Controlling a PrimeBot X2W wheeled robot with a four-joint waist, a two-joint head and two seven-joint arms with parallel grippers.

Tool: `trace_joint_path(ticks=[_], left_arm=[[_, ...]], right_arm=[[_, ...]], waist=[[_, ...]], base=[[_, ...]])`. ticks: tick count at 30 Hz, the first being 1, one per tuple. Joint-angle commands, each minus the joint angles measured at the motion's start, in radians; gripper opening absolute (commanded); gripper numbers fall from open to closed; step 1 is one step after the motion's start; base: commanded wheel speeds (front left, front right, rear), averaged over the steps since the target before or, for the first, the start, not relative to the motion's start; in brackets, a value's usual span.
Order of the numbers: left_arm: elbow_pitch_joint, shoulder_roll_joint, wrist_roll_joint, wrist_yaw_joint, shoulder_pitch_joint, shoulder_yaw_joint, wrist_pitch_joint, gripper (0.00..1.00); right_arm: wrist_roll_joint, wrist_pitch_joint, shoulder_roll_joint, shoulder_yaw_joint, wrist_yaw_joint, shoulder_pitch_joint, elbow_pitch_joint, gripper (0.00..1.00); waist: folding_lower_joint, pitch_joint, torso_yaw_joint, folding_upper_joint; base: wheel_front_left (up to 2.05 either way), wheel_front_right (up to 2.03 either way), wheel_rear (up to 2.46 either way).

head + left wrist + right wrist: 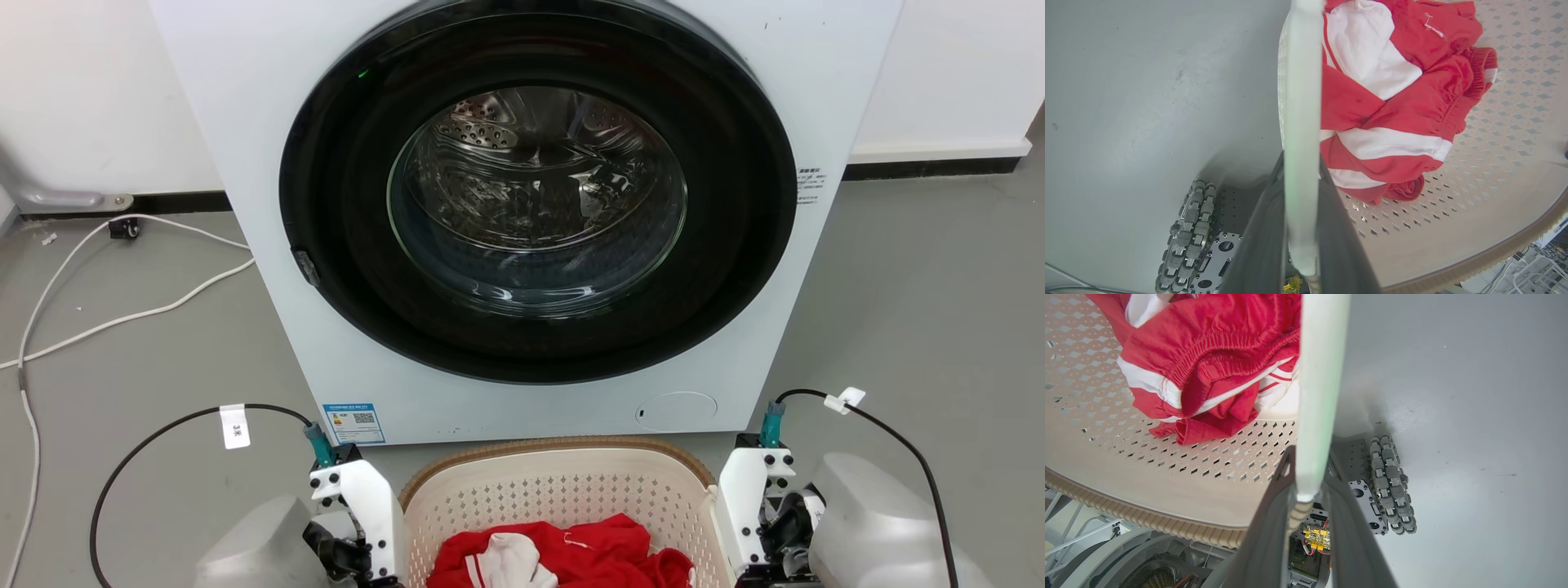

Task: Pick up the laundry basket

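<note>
In front of the washing machine's (269,163) lower left corner, the left gripper (1301,171) has its two dark fingers pressed against either face of the left handle (1300,81), apparently clamped on it. The laundry basket (563,494) sits just in front of the washing machine, below its round door, with red and white clothes (588,551) heaped inside. In front of the washing machine's lower right corner, the right gripper (1310,457) looks closed in the same way on the right handle (1323,375). The step in hand appears to be the two-sided grasp, seemingly made; whether the laundry basket has left the floor (122,367) cannot be told. The next move likely calls for raising both arms together and level, holding both grips firm, so the laundry basket neither tilts nor bumps the washing machine's front.
</note>
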Motion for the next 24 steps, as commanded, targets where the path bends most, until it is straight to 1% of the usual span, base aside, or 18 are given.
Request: trace_joint_path(ticks=[1,11,24], left_arm=[[-0.027,-0.057,-0.009,-0.016,-0.020,0.007,-0.003,0.00],[-0.036,-0.052,-0.005,-0.016,-0.032,0.006,-0.030,0.00],[-0.040,-0.049,-0.010,-0.016,-0.035,0.007,-0.037,0.00]], right_arm=[[0.011,0.000,0.055,-0.008,0.014,-0.008,-0.022,0.00],[-0.001,-0.003,0.055,-0.022,0.014,-0.005,-0.022,0.00],[-0.019,-0.006,0.055,-0.038,0.014,-0.002,-0.022,0.00]], waist=[[0.0001,-0.001,0.000,-0.0001],[0.0001,0.000,-0.001,-0.0001],[0.0001,0.003,0.002,-0.0001]], base=[[0.00,0.00,0.00],[0.00,0.00,0.00],[0.00,0.00,0.00]])
